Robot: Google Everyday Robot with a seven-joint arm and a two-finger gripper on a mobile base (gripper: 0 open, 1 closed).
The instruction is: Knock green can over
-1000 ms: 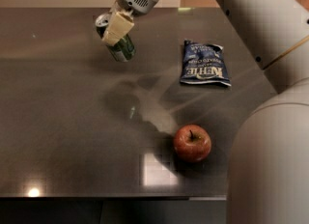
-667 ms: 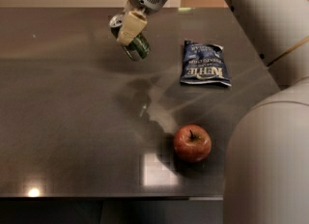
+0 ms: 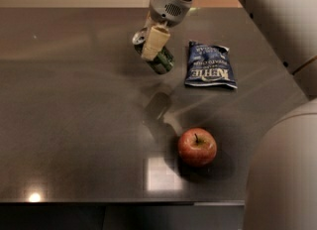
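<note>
Tipping step in hand: gripper [image 3: 152,49] pinches the green can [image 3: 163,61], tilted, silver top toward 10 o'clock, at 9 o'clock of the crisp bag [image 3: 210,65], seemingly clear of the worktop [image 3: 74,100]. Next move, as I judge: lower it, release on its side.

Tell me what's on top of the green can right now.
The gripper lies across the tilted green can, covering its middle. The can's silver top shows at the upper left and its green body at the lower right. The part of the can under the gripper is hidden.
</note>
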